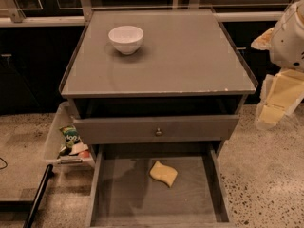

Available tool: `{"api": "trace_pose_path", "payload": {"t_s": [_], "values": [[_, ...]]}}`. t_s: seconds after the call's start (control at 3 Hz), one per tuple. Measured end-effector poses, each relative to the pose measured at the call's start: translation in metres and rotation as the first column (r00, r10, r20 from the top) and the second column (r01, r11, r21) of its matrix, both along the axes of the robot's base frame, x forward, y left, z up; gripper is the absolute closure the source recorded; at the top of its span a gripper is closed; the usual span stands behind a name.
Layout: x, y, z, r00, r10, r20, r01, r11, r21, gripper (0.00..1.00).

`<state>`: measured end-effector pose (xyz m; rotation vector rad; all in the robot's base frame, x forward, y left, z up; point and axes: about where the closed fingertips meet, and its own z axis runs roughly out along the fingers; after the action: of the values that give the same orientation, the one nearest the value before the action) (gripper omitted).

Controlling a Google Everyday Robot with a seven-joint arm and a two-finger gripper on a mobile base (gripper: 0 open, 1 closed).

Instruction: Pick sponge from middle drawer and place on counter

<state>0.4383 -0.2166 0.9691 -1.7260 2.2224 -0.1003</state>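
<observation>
- Nearest me, the wide, shallow grey middle drawer (124,198) stands pulled well out of the cabinet, its plain flat floor showing between thin side walls.
- On that floor I see the flat, pale-yellow soft sponge (164,173) with wavy edges. It lies a little right of centre, towards the back, clear of both side walls.
- Above it, the grey drawer front (199,127) with a small round knob sits slightly out from the cabinet face, overhanging the back of the middle drawer.
- My cream-yellow end effector (279,101) hangs at the right edge of the view, out beyond the cabinet's right side. It is higher than the top and well apart from the sponge, slanting down and to the left. It is open.
- Just above it sits the white, dark-flecked arm housing (290,34), cut off by the frame edge.
- On top, the broad matte-grey square surface (190,56) carries a small round white bowl (126,38) near its back-left corner. Pale chips show along its front edge.
- Left of the cabinet, a clear plastic bin (51,137) holds colourful snack packets (71,139).
</observation>
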Motion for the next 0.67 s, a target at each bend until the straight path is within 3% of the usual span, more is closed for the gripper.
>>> {"api": "trace_pose_path", "payload": {"t_s": [0.33, 0.67], "values": [[0.0, 0.0, 0.0, 1.0, 0.0, 0.0, 0.0, 1.0, 0.0, 0.0], [-0.005, 0.003, -0.032, 0.9983, 0.009, -0.057, -0.006, 0.999, 0.042, 0.0]]}}
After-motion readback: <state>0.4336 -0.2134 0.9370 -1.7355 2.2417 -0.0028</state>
